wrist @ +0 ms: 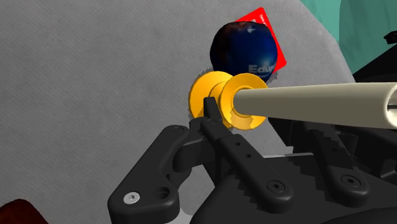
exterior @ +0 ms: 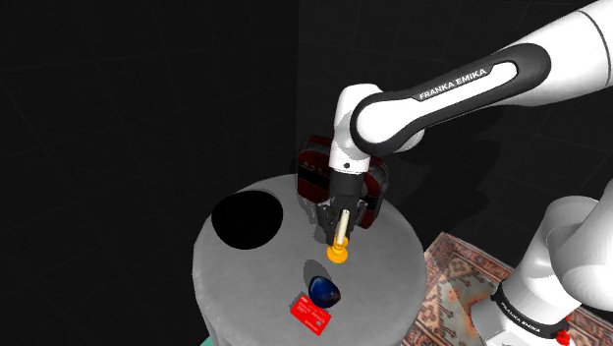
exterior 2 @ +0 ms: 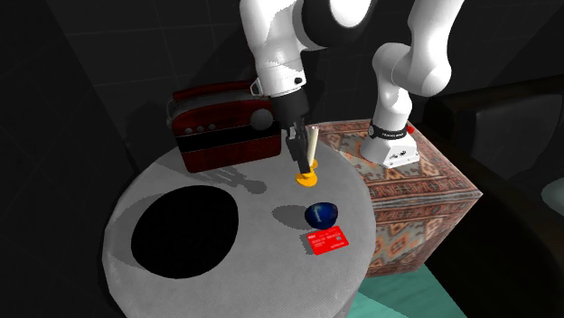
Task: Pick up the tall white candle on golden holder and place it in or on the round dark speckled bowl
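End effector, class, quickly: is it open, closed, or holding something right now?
End effector: closed, holding the tilted candle.

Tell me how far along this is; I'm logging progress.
Done: the gripper clasps the candle, tilted above the grey table. In hand: the lift, its golden holder barely off the surface, if at all. Left: carrying it to the black round bowl, apart from it.
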`<action>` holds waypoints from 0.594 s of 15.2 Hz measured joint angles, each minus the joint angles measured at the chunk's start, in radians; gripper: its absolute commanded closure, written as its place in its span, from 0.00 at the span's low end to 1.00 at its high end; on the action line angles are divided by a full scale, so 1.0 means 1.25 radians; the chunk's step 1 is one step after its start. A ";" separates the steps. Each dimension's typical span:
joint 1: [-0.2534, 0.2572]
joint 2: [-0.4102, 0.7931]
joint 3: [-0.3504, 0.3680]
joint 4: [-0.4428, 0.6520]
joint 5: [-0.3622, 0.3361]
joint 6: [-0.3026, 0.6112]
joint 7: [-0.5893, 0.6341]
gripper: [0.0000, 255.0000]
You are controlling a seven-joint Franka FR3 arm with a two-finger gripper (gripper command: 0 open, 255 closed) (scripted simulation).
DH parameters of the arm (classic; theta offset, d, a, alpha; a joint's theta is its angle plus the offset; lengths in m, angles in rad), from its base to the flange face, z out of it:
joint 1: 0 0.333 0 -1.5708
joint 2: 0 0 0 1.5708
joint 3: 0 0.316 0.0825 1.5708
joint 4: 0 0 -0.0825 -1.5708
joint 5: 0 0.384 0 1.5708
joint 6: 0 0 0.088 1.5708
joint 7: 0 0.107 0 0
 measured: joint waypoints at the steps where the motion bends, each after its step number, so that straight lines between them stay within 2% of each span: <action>1: -0.001 -0.008 -0.001 0.004 -0.002 -0.011 0.003 1.00; 9: -0.006 -0.045 -0.009 0.052 -0.015 -0.093 0.031 1.00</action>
